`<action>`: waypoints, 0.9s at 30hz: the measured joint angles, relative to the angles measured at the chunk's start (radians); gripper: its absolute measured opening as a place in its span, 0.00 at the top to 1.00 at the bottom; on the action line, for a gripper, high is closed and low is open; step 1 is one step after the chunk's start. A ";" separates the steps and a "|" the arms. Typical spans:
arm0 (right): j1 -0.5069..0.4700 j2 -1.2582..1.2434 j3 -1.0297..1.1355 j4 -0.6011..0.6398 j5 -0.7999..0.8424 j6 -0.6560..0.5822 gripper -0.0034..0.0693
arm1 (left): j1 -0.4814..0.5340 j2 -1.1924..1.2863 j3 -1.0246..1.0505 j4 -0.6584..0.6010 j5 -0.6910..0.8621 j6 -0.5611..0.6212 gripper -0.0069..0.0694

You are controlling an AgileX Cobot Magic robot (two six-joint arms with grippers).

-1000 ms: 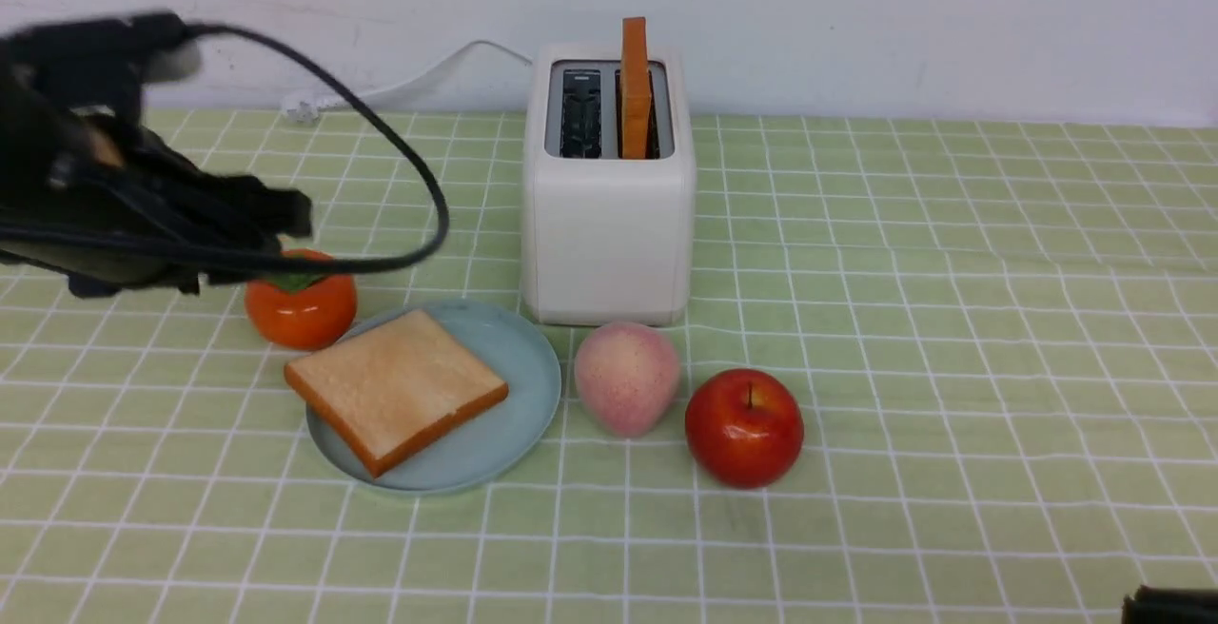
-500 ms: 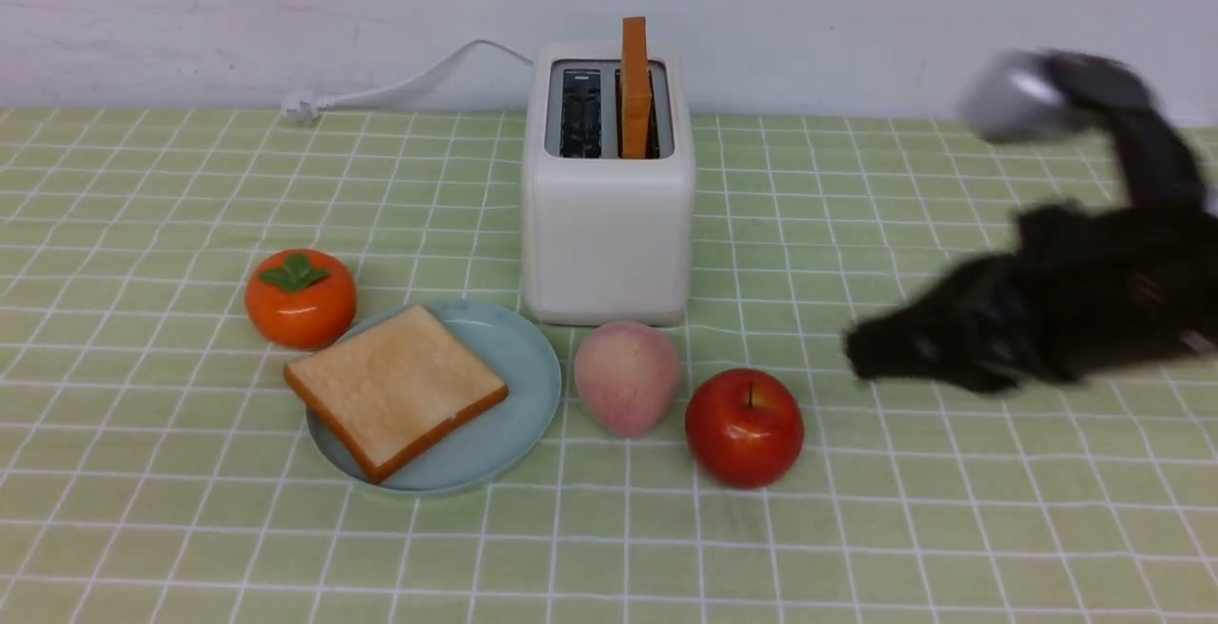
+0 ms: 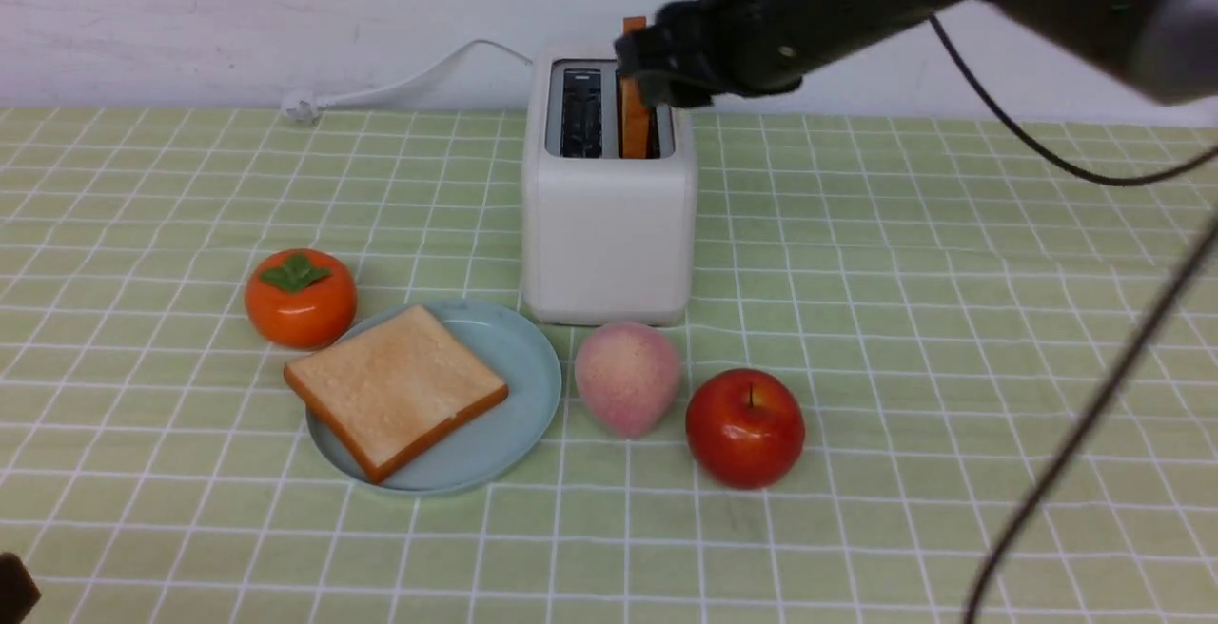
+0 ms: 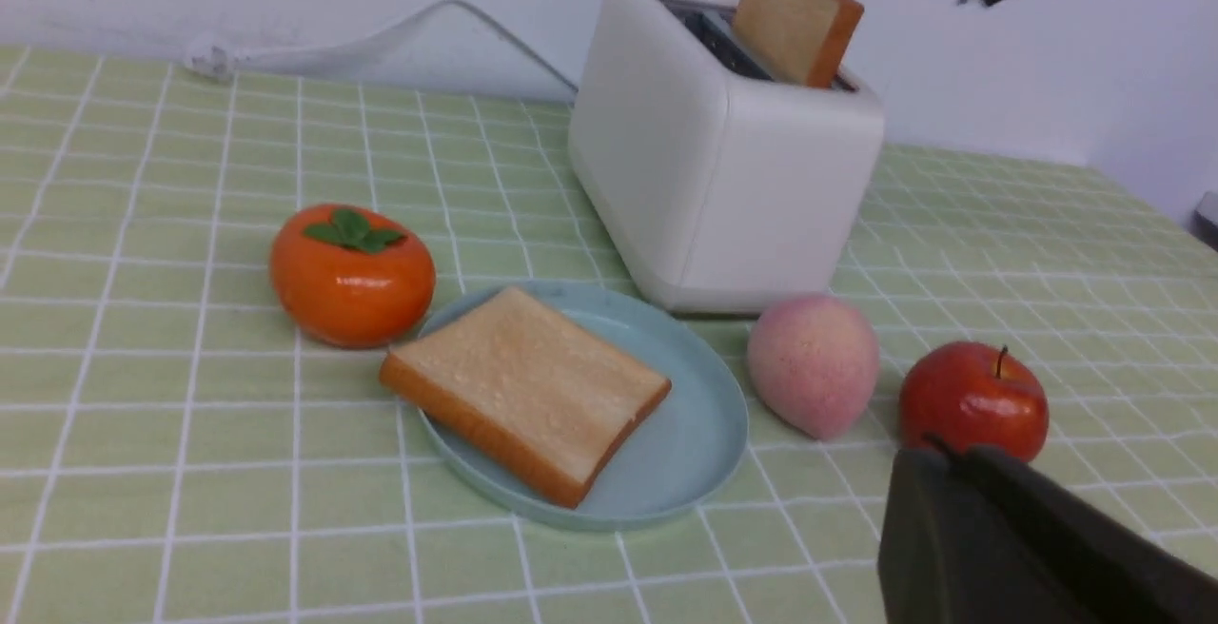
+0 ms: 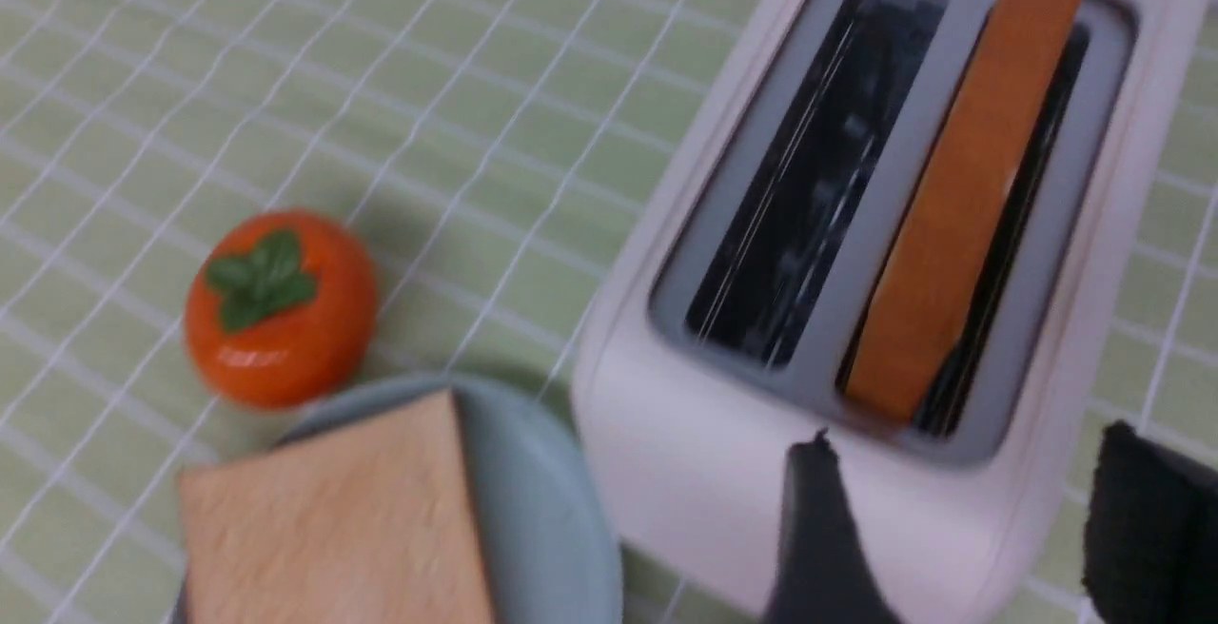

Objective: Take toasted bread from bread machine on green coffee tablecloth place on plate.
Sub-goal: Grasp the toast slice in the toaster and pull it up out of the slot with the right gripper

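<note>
The white bread machine [image 3: 609,215] stands at the back of the green checked tablecloth [image 3: 904,320]. One slice of toasted bread [image 3: 634,120] stands upright in its right slot; the left slot is empty. A second slice [image 3: 395,386] lies flat on the light-blue plate [image 3: 523,358] in front of it. My right gripper [image 3: 655,68] is open and hovers over the toaster top beside the standing slice [image 5: 961,205], which lies ahead of the jaws [image 5: 971,434], not between them. My left gripper [image 4: 947,458] is shut and empty, at the near left.
An orange persimmon [image 3: 301,299] sits left of the plate. A pink peach [image 3: 627,377] and a red apple [image 3: 744,426] sit in front of the toaster, right of the plate. The white cord [image 3: 400,82] runs along the back wall.
My left arm has pulled back out of the front view to the near left corner. My right arm has swung in from the right and up to the toaster top.
</note>
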 joint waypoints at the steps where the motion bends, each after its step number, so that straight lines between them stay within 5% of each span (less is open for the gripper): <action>1: 0.000 0.059 -0.046 -0.045 -0.030 0.030 0.33 | 0.000 0.000 0.000 0.000 -0.008 0.000 0.93; 5: 0.000 0.168 -0.133 -0.146 -0.107 0.086 0.20 | 0.000 0.000 0.001 0.000 -0.012 0.000 0.93; 9: 0.000 0.224 -0.150 -0.227 -0.143 0.099 0.23 | 0.000 0.000 0.001 0.000 -0.012 0.001 0.93; 12: 0.000 0.248 -0.153 -0.257 -0.145 0.099 0.32 | 0.000 0.000 0.001 0.000 -0.012 0.002 0.93; 19: 0.002 0.269 -0.154 -0.271 -0.185 0.104 0.74 | 0.000 0.000 0.001 0.000 -0.012 0.003 0.93; 27: 0.015 0.184 -0.154 -0.257 -0.148 0.101 0.79 | 0.000 0.000 0.001 0.012 -0.010 0.003 0.93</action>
